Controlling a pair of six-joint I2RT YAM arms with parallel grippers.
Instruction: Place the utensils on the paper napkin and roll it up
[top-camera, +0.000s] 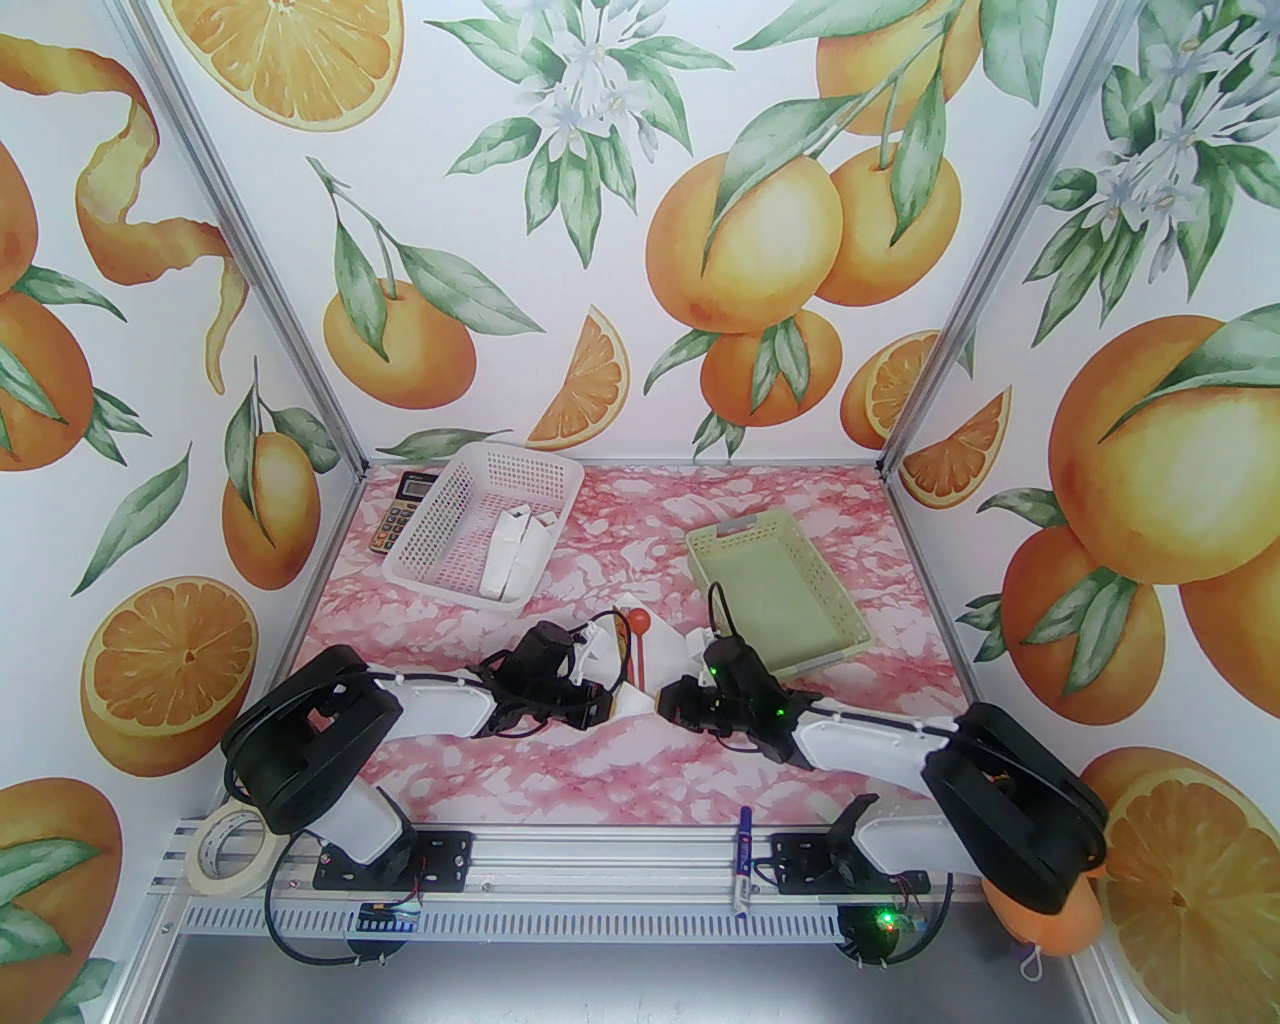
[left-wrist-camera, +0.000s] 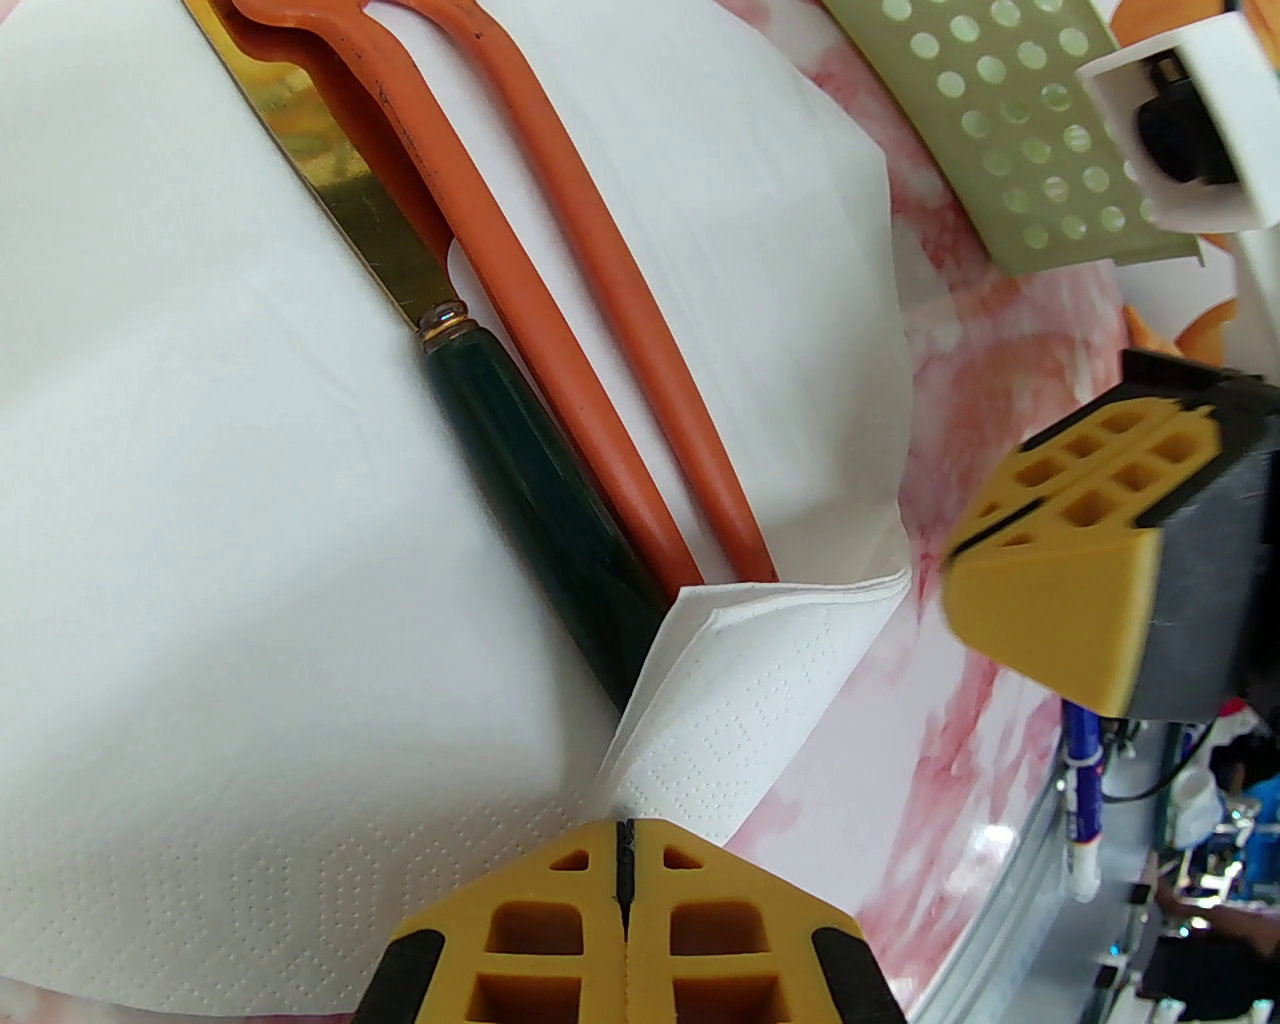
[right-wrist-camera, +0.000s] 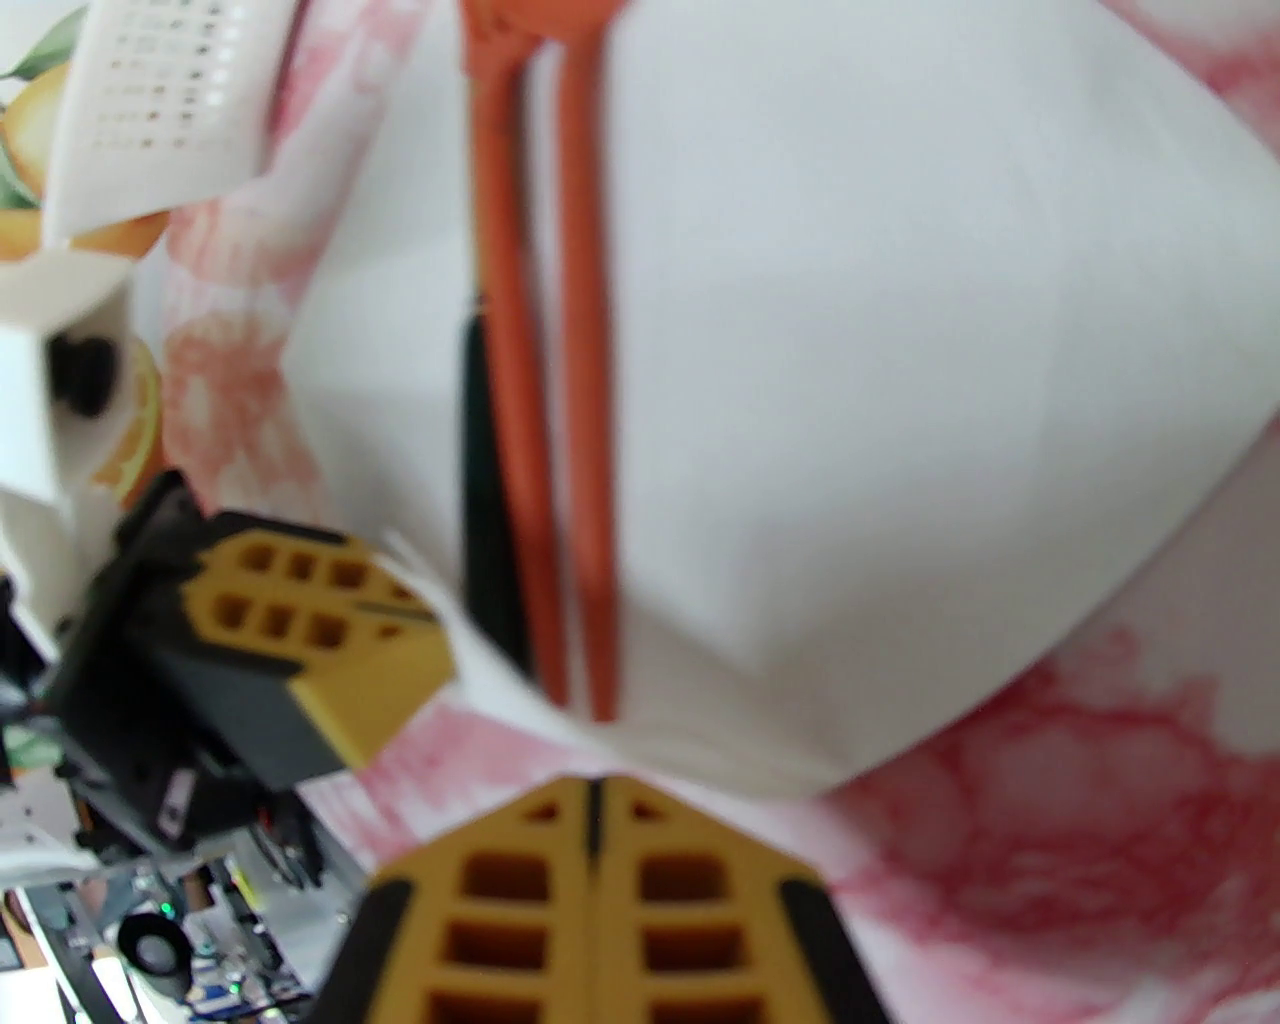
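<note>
The paper napkin (top-camera: 632, 702) (left-wrist-camera: 180, 480) (right-wrist-camera: 880, 400) lies flat mid-table between both grippers. On it rest the utensils (top-camera: 640, 645): two orange-handled pieces (left-wrist-camera: 590, 300) (right-wrist-camera: 560, 400) and a gold-bladed knife with a dark green handle (left-wrist-camera: 540, 490). My left gripper (top-camera: 604, 706) (left-wrist-camera: 625, 830) is shut on the napkin's near corner, which is folded up over the handle ends. My right gripper (top-camera: 666, 704) (right-wrist-camera: 595, 790) (left-wrist-camera: 955, 570) is shut, its tips just off the napkin's near edge with nothing between them. The right wrist view is blurred.
A white basket (top-camera: 420, 560) holding rolled napkins stands at the back left, with a calculator (top-camera: 398, 510) beside it. A green basket (top-camera: 840, 610) sits at the right, close behind the right wrist. A marker (top-camera: 745, 865) and a tape roll (top-camera: 230, 845) lie on the front rail.
</note>
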